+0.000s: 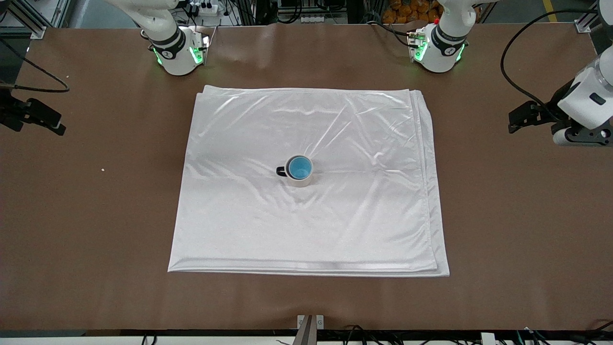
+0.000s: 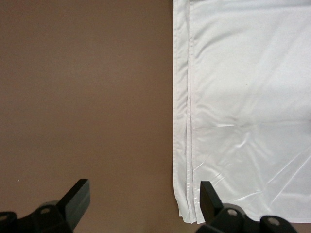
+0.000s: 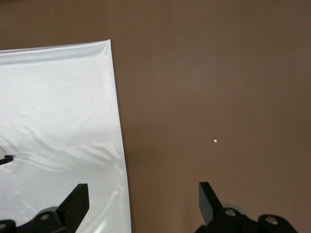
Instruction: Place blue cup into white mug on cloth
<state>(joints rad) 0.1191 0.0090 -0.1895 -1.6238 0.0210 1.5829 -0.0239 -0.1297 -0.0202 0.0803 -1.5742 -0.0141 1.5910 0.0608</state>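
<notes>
The blue cup [image 1: 300, 167] sits upright inside the white mug [image 1: 299, 179], whose black handle points toward the right arm's end of the table. The mug stands near the middle of the cloth [image 1: 335, 225], a shiny white folded sheet. My left gripper [image 1: 519, 120] is open and empty over bare table beside the cloth's edge at the left arm's end; the left wrist view shows it [image 2: 145, 201] by the layered edge [image 2: 182, 145]. My right gripper [image 1: 50, 122] is open and empty at the right arm's end; in the right wrist view it [image 3: 144, 201] hangs over the cloth's edge [image 3: 119, 136].
The brown table [image 1: 503, 215] is bare around the cloth. A small white crumb [image 1: 102, 169] lies toward the right arm's end and also shows in the right wrist view [image 3: 215, 141]. The arm bases [image 1: 179, 55] stand along the table edge farthest from the front camera.
</notes>
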